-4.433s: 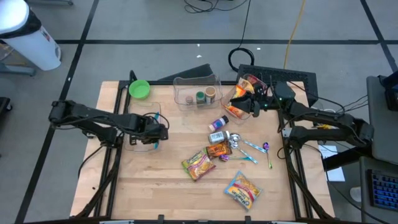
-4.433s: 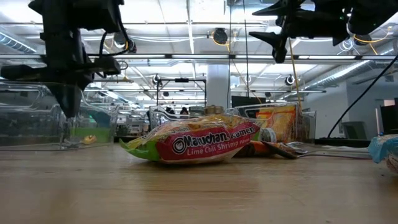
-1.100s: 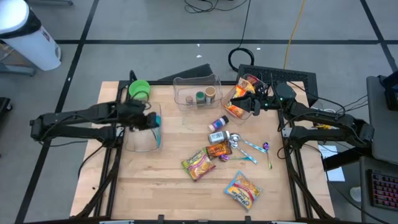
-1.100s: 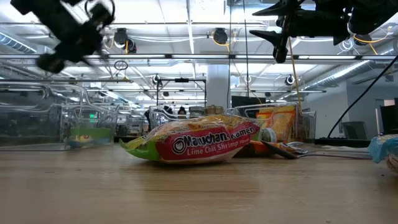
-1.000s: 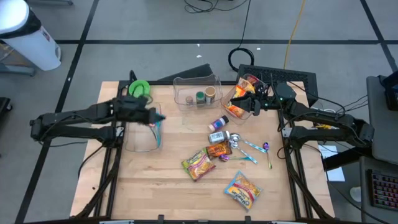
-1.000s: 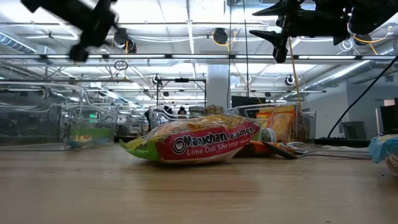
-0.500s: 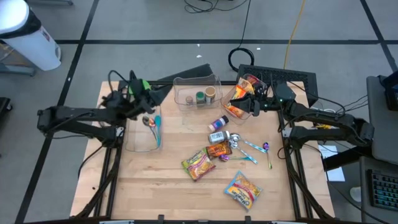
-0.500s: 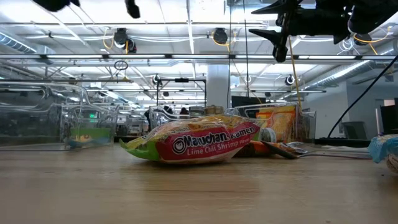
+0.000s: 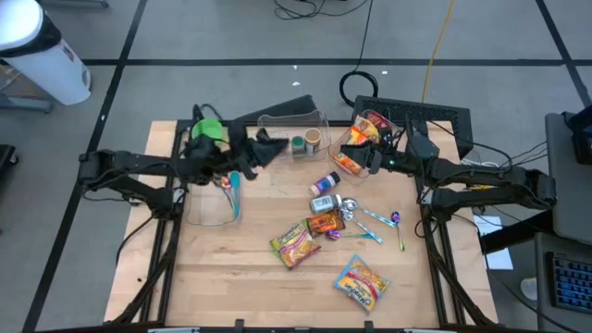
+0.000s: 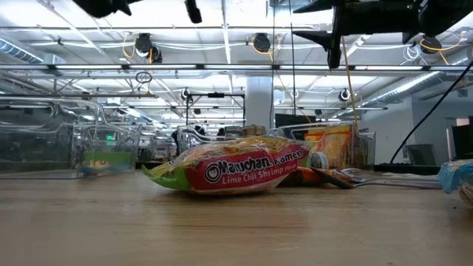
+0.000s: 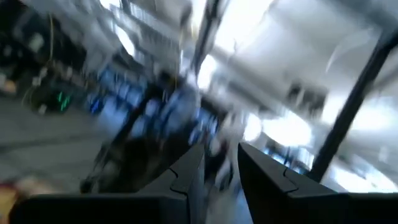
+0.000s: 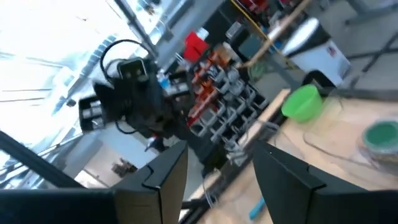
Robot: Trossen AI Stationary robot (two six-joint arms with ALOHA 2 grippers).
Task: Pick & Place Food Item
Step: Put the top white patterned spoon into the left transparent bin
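Ramen packet (image 9: 295,242) lies on the table (image 9: 259,287) near centre, long axis diagonal, nearer the front edge than either claw. Left gripper (image 9: 268,148), slightly parted and empty, hovers over the clear bin (image 9: 294,135); right gripper (image 9: 363,159), parted, empty, stands nearer.

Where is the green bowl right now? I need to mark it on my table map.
In the high view, the green bowl sits at the table's far left corner, just left of the clear bin and beside the left arm.
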